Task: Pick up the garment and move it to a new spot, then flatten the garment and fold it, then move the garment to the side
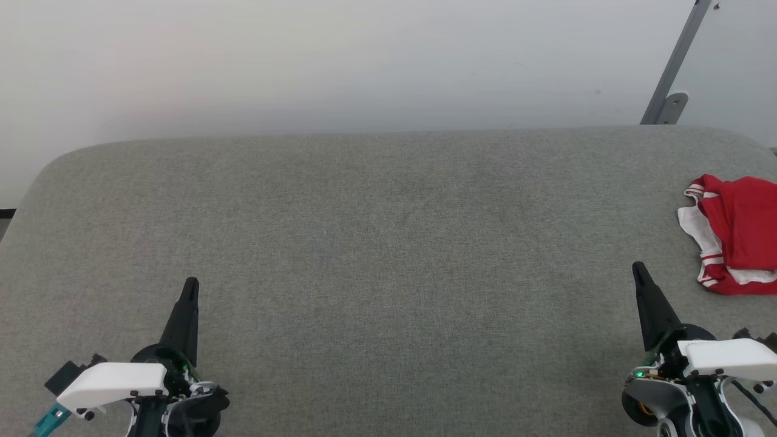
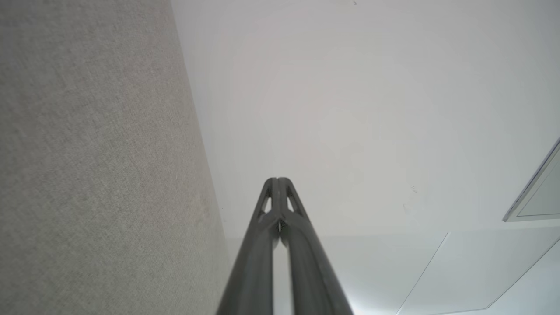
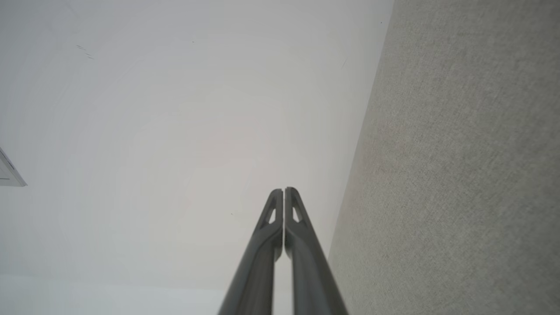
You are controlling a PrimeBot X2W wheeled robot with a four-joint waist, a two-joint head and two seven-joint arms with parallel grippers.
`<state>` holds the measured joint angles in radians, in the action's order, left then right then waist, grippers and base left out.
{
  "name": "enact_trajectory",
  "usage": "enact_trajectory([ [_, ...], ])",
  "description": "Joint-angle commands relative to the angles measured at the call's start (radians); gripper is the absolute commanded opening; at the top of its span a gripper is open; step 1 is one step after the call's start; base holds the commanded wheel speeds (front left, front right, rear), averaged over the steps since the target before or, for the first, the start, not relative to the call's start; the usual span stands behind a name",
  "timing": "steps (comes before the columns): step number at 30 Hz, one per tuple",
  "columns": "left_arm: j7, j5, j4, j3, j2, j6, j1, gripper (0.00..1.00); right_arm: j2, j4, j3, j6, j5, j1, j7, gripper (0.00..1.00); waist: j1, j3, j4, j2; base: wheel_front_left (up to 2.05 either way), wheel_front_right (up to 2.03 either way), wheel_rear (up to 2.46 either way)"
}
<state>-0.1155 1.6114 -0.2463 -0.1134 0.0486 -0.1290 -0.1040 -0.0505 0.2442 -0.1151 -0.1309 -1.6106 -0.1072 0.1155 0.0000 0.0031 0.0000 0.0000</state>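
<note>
One garment [image 1: 743, 224], one left gripper [image 1: 191, 283], one right gripper [image 1: 637, 267]

Left pincer [image 1: 190, 286] and right pincer [image 1: 639, 271] taper black from white wrist covers [image 1: 112, 382].

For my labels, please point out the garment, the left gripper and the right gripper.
garment [image 1: 743, 221]: head view, red middle.
left gripper [image 1: 191, 284]: head view, closed fingertips.
right gripper [image 1: 638, 268]: head view, closed fingertips.

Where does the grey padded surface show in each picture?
Head view: the surface spans the lower two thirds, garment at its right edge.
Left wrist view: surface down the left side.
Right wrist view: surface down the right side.
Shared landmark: the white wall bordering it.
</note>
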Motion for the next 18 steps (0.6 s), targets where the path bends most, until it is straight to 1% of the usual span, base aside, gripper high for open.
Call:
enact_trajectory([
  [1, -0.001, 0.003, 0.000, 0.000, 0.002, -0.003, -0.013, 0.00, 0.002, 0.002, 0.001, 0.000, -0.004, -0.005, 0.001, 0.00, 0.0000, 0.000, 0.000, 0.0000, 0.00, 0.00, 0.00],
  [18, -0.001, 0.003, 0.000, 0.000, 0.002, -0.003, -0.013, 0.00, 0.002, 0.002, 0.000, 0.000, -0.004, -0.005, 0.001, 0.00, 0.0000, 0.000, 0.000, 0.0000, 0.00, 0.00, 0.00],
])
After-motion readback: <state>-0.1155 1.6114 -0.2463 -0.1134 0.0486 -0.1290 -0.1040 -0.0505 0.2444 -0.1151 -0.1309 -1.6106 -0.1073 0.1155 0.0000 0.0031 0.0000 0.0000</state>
